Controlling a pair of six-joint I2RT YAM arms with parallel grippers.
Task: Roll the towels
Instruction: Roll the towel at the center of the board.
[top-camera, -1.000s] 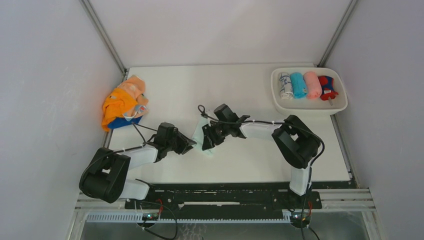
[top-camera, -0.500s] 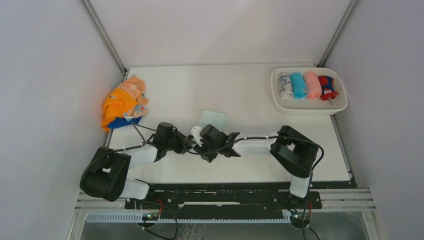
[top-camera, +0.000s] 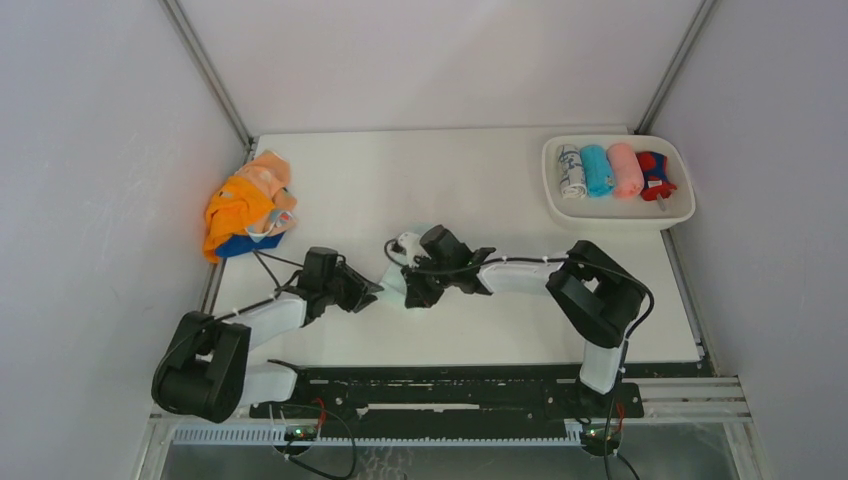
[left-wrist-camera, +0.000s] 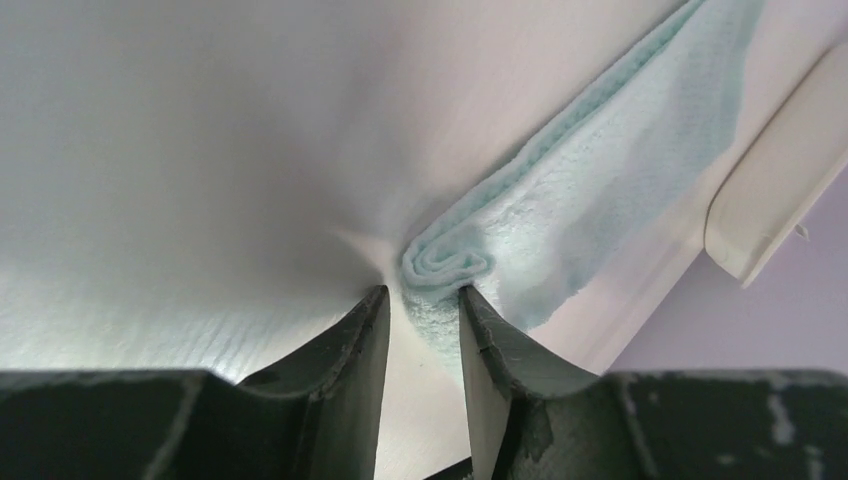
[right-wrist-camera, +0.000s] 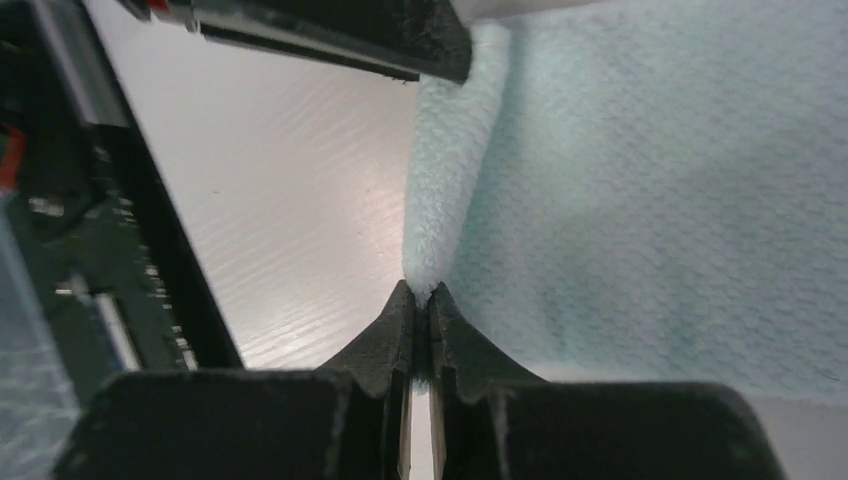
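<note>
Right wrist view: we are closing the right gripper (right-wrist-camera: 420, 292) on one end of the mint towel (right-wrist-camera: 640, 170), with jaws that were standing apart a moment ago.
A second ago the towel was lying on the table between both arms. It is still lying on the table (top-camera: 480, 190) at 6 o'clock from centre, its near edge curled into a thin roll, so we are judging the rolling as just starting. The left gripper (left-wrist-camera: 420, 300) is reaching in from 8 o'clock, fingers narrow around the roll's spiral end. The right arm is stretching low from 4 o'clock, fingers nearly touching on the other end. Four rolled towels (top-camera: 610, 170) are lying in the tray (top-camera: 620, 215) at 2 o'clock, and the pile (top-camera: 245, 210) is waiting at 10.
</note>
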